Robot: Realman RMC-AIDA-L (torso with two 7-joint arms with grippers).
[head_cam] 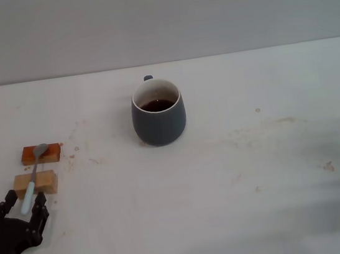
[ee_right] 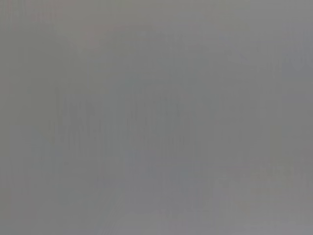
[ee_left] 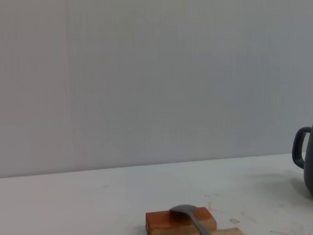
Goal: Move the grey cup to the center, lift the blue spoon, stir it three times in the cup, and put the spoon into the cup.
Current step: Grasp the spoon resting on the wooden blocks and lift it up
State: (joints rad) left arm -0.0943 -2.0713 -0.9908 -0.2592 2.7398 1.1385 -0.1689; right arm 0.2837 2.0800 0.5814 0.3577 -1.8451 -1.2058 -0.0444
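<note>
The grey cup (head_cam: pixel 159 113) stands upright near the table's middle with dark liquid inside and its handle at the back. Its handle edge shows in the left wrist view (ee_left: pixel 303 152). The blue spoon (head_cam: pixel 33 175) lies across two wooden blocks at the left, with its metal bowl on the far block (ee_left: pixel 183 211) and its pale handle pointing toward me. My left gripper (head_cam: pixel 22 206) is low at the front left. It is open, with a finger on each side of the handle's end. My right gripper is out of view.
An orange-brown block (head_cam: pixel 41 154) and a paler block (head_cam: pixel 36 183) hold the spoon up off the white table (head_cam: pixel 257 172). A grey wall rises behind the table. The right wrist view shows only flat grey.
</note>
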